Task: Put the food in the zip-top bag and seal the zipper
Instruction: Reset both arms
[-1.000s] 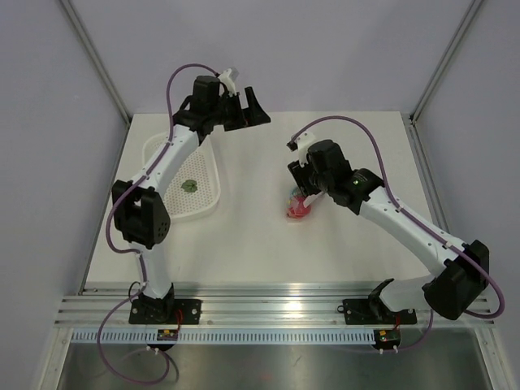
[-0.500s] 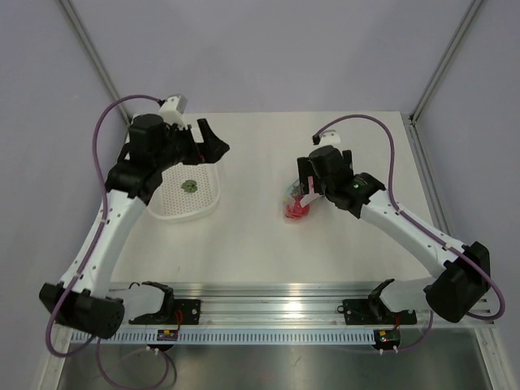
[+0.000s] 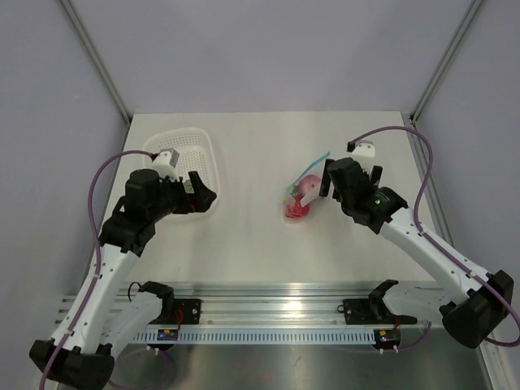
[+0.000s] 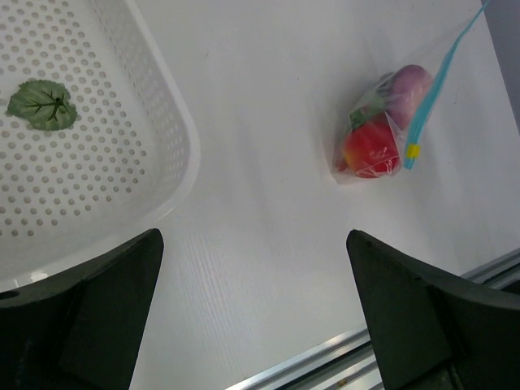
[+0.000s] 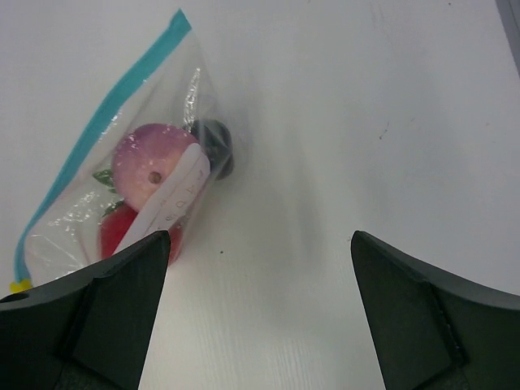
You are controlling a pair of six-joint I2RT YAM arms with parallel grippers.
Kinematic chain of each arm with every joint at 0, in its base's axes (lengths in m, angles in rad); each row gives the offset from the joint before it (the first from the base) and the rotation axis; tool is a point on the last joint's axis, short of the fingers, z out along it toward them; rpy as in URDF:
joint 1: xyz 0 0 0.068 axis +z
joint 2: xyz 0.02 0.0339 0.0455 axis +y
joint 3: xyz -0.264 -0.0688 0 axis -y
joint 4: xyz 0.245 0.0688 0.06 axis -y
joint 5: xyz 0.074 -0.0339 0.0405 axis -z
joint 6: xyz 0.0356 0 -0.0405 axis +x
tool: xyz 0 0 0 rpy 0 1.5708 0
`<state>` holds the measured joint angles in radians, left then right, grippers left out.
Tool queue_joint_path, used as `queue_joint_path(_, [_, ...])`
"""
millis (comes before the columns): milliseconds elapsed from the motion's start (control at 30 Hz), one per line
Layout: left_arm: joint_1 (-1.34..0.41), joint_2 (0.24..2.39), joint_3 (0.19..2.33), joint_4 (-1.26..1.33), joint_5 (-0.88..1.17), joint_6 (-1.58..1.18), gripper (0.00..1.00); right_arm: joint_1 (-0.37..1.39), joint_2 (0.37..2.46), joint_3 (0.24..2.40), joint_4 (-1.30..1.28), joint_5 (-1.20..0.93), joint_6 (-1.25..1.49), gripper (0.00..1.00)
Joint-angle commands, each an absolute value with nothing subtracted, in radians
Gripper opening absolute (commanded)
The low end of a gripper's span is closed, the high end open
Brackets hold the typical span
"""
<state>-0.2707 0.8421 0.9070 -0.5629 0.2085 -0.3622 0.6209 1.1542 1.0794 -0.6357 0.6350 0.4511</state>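
Pink piece (image 5: pixel 150 158) and red piece (image 4: pixel 370 146) sit in the bag (image 5: pixel 191 89) on the desk (image 3: pixel 260 244), just ahead-left of the right pincer (image 5: pixel 260 268), spread and empty. Ahead-left of the left pincer (image 4: pixel 256 309), spread too, the green leaf (image 4: pixel 42 104) lies in the basket (image 4: pixel 175 138), unbagged; the zipper (image 5: pixel 106 110) seal is unclear.

Bright, even, diffuse light from above fills all 3 views, and the white table (image 3: pixel 260 252) looks nearly washed out, with only faint, soft shadows. A glare streak lies on the metal rail (image 3: pixel 276 307). The zip-top bag (image 5: pixel 97 191) carries small glints and casts a pale grey smear to its right. The left gripper (image 4: pixel 252 240) and right gripper (image 5: pixel 260 237) appear as dark, crisp-edged, detailed shapes.
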Motion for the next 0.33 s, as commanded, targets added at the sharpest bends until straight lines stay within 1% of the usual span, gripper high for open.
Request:
queue_joint_path(0, [-0.268,0.76,0.887,-0.546,0.154,-0.336,0.99,0.617,1.085,1.031,-0.669,0.755,0.54,0.99])
queue_joint_path(300, [-0.268,0.745,0.865,-0.555,0.118,-0.345,0.99,0.617,0.979,0.922,-0.644,0.767,0.612,1.0])
